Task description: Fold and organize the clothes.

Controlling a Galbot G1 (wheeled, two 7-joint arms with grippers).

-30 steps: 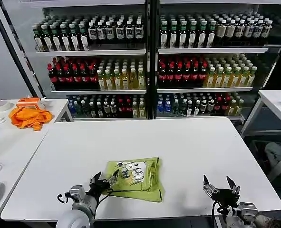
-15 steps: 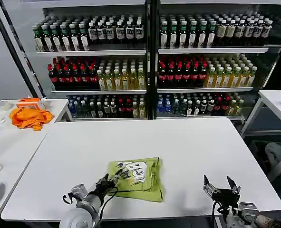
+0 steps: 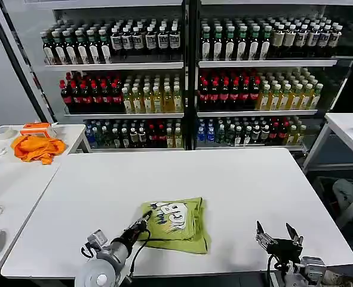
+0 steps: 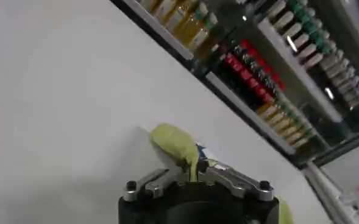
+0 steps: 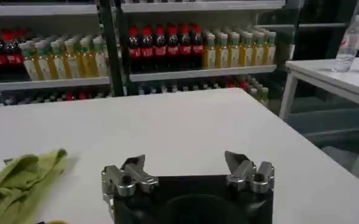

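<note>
Lime-green T-shirt (image 3: 177,222) folded into a rumpled square, white print up, lying on the white tabletop (image 3: 224,179) near its front edge. Left gripper (image 3: 145,220) jaws pinched on the T-shirt's left edge. Right gripper (image 3: 278,234) well right of the T-shirt, jaws spread, holding nothing. Bare tabletop behind the T-shirt.

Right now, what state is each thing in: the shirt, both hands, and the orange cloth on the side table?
Green shirt: folded into a rumpled bundle on the white table, near the front edge, its left edge pinched.
Left hand: shut on the shirt's left edge.
Right hand: open, empty, at the table's front right edge, apart from the shirt.
Orange cloth: crumpled in a heap on the side table, untouched.
</note>
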